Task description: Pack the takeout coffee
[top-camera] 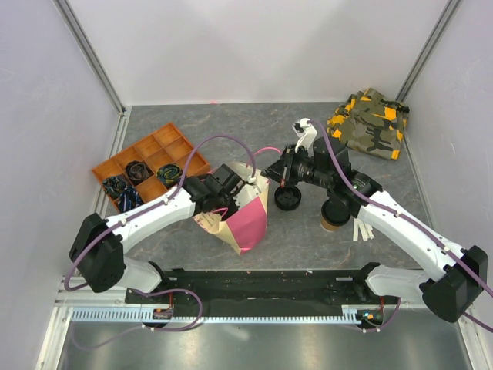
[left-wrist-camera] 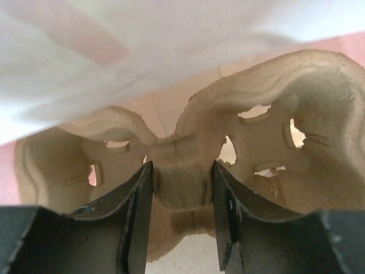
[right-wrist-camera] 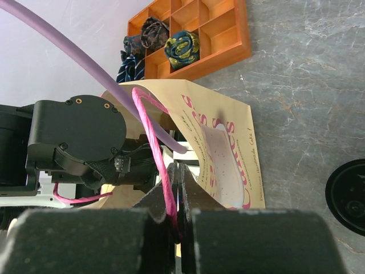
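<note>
Takeout coffee (top-camera: 333, 218): on surface (top-camera: 304, 243) beneath right arm, outside paper bag (top-camera: 248, 221) | left end effector (left-wrist-camera: 182, 177): clamped on pulp cup carrier (left-wrist-camera: 296, 114) | right end effector (right-wrist-camera: 178, 178): closed on pink handle (right-wrist-camera: 149, 134)

A grey, marble-patterned tabletop (top-camera: 308, 239) is enclosed by plain white panels: a back wall (top-camera: 254, 46) and two side walls (top-camera: 35, 116), joined by aluminium corner posts (top-camera: 88, 54). A slotted metal rail (top-camera: 231, 314) lines the near edge. The light is soft and even.
</note>
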You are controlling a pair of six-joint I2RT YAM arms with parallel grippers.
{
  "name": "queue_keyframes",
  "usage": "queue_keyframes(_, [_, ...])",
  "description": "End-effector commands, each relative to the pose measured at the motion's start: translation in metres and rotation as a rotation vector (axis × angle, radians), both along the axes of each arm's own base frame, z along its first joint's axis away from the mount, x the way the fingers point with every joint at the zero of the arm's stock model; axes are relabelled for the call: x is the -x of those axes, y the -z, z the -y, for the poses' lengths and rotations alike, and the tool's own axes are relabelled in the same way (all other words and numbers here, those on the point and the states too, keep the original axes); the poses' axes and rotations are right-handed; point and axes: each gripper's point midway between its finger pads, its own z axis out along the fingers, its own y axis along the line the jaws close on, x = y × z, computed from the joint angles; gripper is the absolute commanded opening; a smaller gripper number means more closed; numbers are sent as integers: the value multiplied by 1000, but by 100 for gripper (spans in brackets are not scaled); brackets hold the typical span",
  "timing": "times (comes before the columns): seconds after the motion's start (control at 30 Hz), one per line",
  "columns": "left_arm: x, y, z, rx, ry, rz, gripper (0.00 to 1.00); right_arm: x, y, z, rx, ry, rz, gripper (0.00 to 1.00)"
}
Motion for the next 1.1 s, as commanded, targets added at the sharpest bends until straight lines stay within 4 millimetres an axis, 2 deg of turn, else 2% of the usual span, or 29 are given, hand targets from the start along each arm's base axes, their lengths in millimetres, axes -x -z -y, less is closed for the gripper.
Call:
queue_keyframes(0.0, [5, 21, -27, -135, -52, -30, 17, -2, -32, -1, -67, -3, 93, 0])
queue_keyframes(0.27, [10, 31, -31, -155, -35, -58, 23, -3, -30, -3, -55, -14, 100, 0])
queue_keyframes(0.43, [11, 33, -31, -161, -31, -67, 37, -4, -29, -2, -47, -18, 104, 0])
queue_keyframes(0.5, [9, 28, -29, -149, -31, -58, 41, -4, -29, -2, -46, -19, 106, 0])
queue_keyframes(0.53, [8, 24, -28, -144, -31, -54, 46, -4, -28, -3, -44, -19, 105, 0])
queue_keyframes(0.63, [5, 7, -23, -115, -39, -33, 57, -4, -25, -2, -37, -22, 105, 0])
queue_keyframes(0.8, [-1, -23, -16, -57, -50, 14, 68, -4, -21, -2, -27, -30, 108, 0])
queue_keyframes(0.87, [-2, -35, -13, -30, -59, 28, 72, -3, -19, -3, -24, -34, 107, 0])
queue_keyframes(1.07, [-5, -52, -8, 23, -72, 64, 80, -3, -14, -4, -18, -46, 106, 0])
